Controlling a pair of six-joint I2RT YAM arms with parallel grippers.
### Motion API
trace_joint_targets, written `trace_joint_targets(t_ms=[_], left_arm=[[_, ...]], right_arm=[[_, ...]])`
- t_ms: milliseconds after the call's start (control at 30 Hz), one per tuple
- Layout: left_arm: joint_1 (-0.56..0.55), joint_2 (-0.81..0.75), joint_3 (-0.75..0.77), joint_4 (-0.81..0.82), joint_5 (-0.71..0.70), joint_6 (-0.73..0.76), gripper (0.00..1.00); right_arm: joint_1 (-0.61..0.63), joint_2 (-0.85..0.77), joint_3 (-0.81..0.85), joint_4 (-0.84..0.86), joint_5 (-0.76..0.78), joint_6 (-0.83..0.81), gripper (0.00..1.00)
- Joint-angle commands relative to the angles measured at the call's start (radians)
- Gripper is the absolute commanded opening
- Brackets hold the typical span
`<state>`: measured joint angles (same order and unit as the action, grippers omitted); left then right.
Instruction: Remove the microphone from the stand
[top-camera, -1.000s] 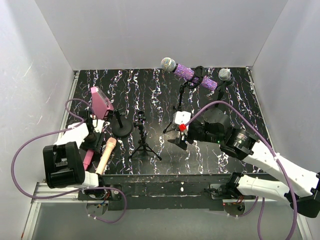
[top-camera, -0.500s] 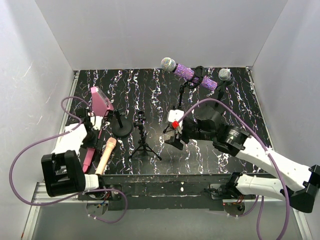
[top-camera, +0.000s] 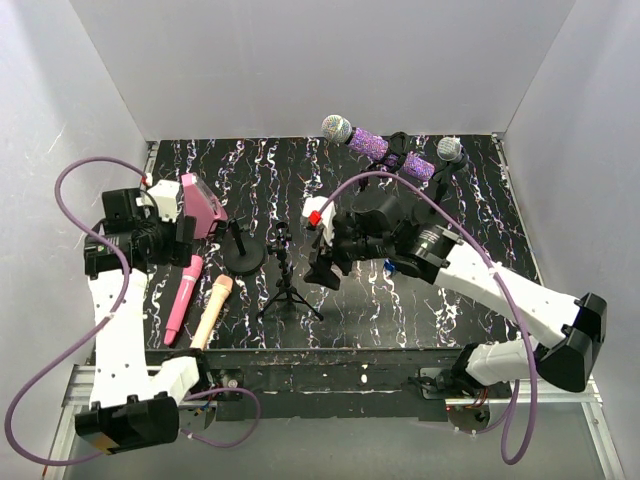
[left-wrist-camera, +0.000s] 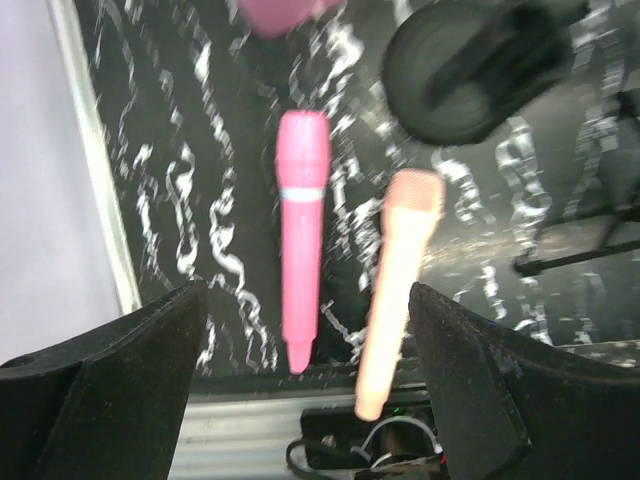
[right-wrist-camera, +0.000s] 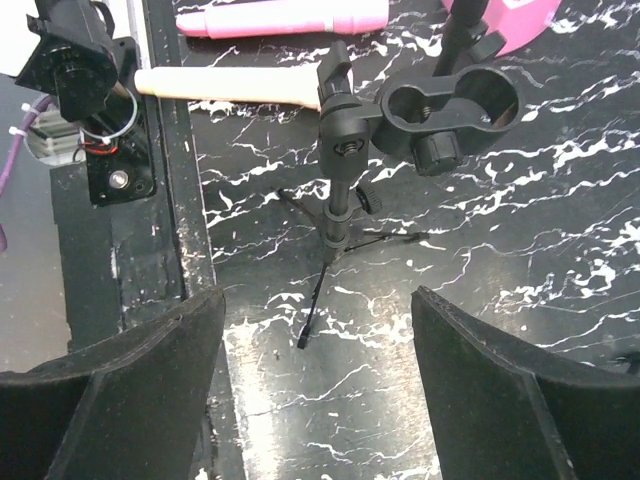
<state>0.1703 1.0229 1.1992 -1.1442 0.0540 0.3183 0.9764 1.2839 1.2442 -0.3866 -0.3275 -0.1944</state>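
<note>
A purple glitter microphone (top-camera: 375, 147) sits in the clip of a tall black stand (top-camera: 362, 195) at the back. A pink object (top-camera: 201, 206) sits beside a round-base stand (top-camera: 243, 256). An empty black tripod stand (top-camera: 286, 281) is at the centre; its clip (right-wrist-camera: 452, 104) shows in the right wrist view. My right gripper (top-camera: 324, 266) is open and empty just right of the tripod (right-wrist-camera: 334, 150). My left gripper (top-camera: 178, 241) is open and empty, raised above a pink microphone (left-wrist-camera: 300, 225) and a peach microphone (left-wrist-camera: 396, 283) lying on the table.
A second microphone with a silver head (top-camera: 450, 150) stands at the back right. The pink (top-camera: 180, 300) and peach (top-camera: 212, 311) microphones lie near the front left edge. White walls enclose the black marbled table (top-camera: 420, 300). A purple cable loops over each arm.
My left arm has risen and swung back to the left, above the lying microphones. My right gripper has moved left towards the tripod stand.
</note>
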Motion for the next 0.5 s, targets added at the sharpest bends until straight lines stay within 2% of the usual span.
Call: trace_joint_targets(t_ms=[0,100,167,267,367,467], left_arm=[[-0.017,-0.032,0.097,-0.013,0.34,0.012,0.81],[-0.078,-0.021,0.131,0.014,0.518,0.017,0.8],[-0.084,-0.043,0.129,0.056,0.596,0.01,0.8],[-0.084,-0.035,0.169,0.084,0.61,-0.033,0.8],[-0.083,-0.02,0.223,0.052,0.561,-0.053,0.79],[-0.083,-0.044,0.263,0.018,0.55,-0.062,0.79]], right_arm=[[0.01,0.057,0.096,-0.03,-0.016,0.108,0.83],[0.027,0.117,0.135,-0.045,-0.03,0.164,0.86],[0.048,0.137,0.121,0.027,0.013,0.216,0.87],[0.076,0.16,0.106,0.138,0.116,0.318,0.88],[0.125,0.15,0.052,0.283,0.304,0.363,0.89],[0.179,0.187,0.098,0.293,0.482,0.363,0.89]])
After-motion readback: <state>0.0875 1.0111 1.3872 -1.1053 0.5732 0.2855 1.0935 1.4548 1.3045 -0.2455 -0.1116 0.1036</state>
